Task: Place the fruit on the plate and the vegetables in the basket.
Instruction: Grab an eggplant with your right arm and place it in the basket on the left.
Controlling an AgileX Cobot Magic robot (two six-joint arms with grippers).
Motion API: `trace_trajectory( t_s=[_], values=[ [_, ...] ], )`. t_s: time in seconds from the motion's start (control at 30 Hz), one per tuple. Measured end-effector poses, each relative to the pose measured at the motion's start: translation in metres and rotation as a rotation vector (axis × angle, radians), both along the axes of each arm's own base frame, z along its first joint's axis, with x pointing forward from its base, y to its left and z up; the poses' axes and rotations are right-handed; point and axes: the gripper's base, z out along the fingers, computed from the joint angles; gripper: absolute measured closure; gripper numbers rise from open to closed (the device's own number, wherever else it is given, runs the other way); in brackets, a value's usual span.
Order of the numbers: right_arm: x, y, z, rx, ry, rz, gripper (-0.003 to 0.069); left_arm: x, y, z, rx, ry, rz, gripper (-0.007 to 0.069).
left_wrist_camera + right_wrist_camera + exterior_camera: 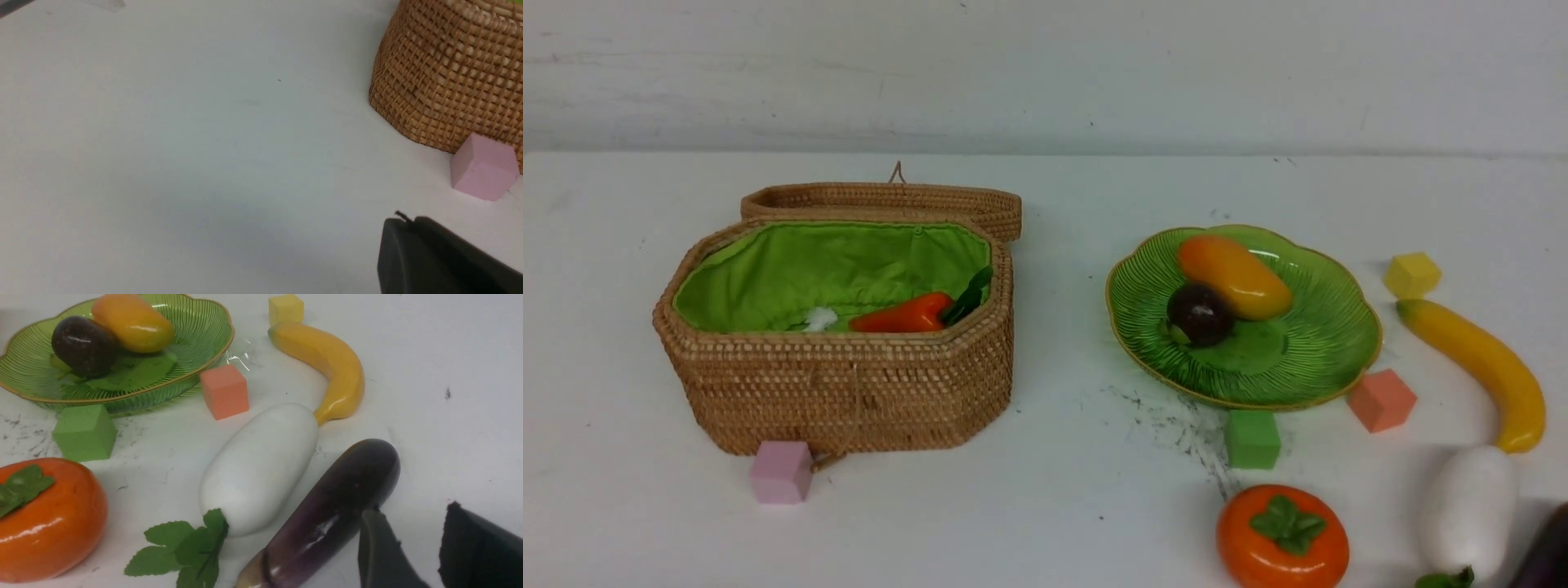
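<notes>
**Basket** [833,384]: left of centre in the front view. Its lid [882,200] is tipped back, so the green lining is open for loading. The carrot [903,314] lies inside, against the near wall.

**Plate** [1307,359]: right of centre. The mango [1233,276] and mangosteen [1199,314] rest on it, touching, toward its upper left. Its lower right is bare, which I judge leaves room for 2 more fruit.

**Outstanding:** 4 items lie on the table.
- The banana [1478,367] is at the right edge, just beside the plate.
- The persimmon [1282,535] is at the bottom edge.
- The radish [1470,510] is at lower right.
- The eggplant [327,514] is in the lower right corner, just beside the radish.

**Left gripper** [402,222]: fingers pressed together and empty, over bare table near the pink cube [484,173]. I judge it parked clear of the work.

**Right gripper** [410,510]: jaws partly apart with nothing between them. 1 finger [380,547] overlaps the eggplant in view, but is well above the table. I judge it placed for the next pick, but I cannot tell which item.
</notes>
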Motion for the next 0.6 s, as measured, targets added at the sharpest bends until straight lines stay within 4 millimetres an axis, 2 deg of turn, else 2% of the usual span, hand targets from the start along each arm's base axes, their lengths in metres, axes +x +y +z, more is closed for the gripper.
trace_trajectory(
  t_s=[0.4,0.6],
  values=[
    [0.0,0.0,0.0,0.0,0.0,0.0,0.0414,0.0001,-0.0003,-0.0003,0.0,0.001,-0.006,0.062],
    [0.0,0.0,0.0,0.0,0.0,0.0,0.0414,0.0008,-0.0043,-0.0003,0.0,0.001,-0.084,0.0617]
  ],
)
